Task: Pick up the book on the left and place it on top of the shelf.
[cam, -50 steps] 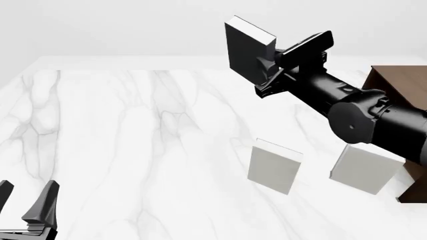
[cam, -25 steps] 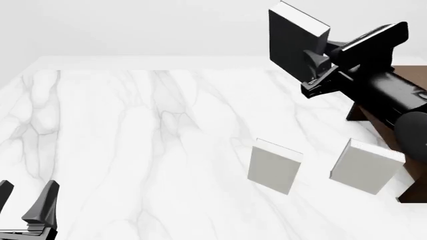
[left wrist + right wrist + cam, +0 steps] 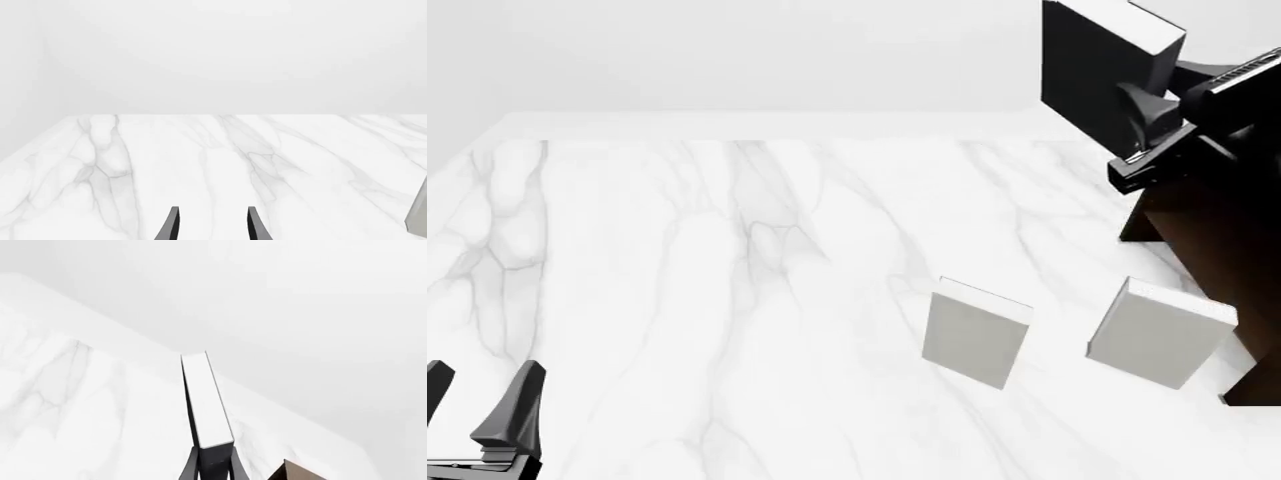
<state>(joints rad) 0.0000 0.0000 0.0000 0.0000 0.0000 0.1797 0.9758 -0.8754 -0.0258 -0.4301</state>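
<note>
The book (image 3: 1101, 68) is held clear of the table, upright, dark cover toward the front camera and white page edge uppermost. The right gripper (image 3: 1154, 110) is clamped on its lower near end; in the right wrist view the 2 fingers (image 3: 193, 467) press against both covers of the book (image 3: 205, 402), which runs straight out from them with its white edge in full view.

The shelf (image 3: 1208, 235) lies directly below and just behind the right gripper, dark brown, its top partly covered by the arm. A corner of it (image 3: 293, 472) shows beside the fingers in the right wrist view. Whether the book is directly over the shelf top cannot be told.

2 pale books lie on the table (image 3: 694, 260), well below the right gripper: one (image 3: 977, 331) toward the table's middle, the other (image 3: 1158, 331) just beside the shelf's near end. They lie apart from each other.

The left gripper (image 3: 481, 415) sits low at the near left edge, well apart from everything else, its fingers spread with nothing between them. The left wrist view shows both fingertips (image 3: 172, 227) parted over bare marble.
</note>
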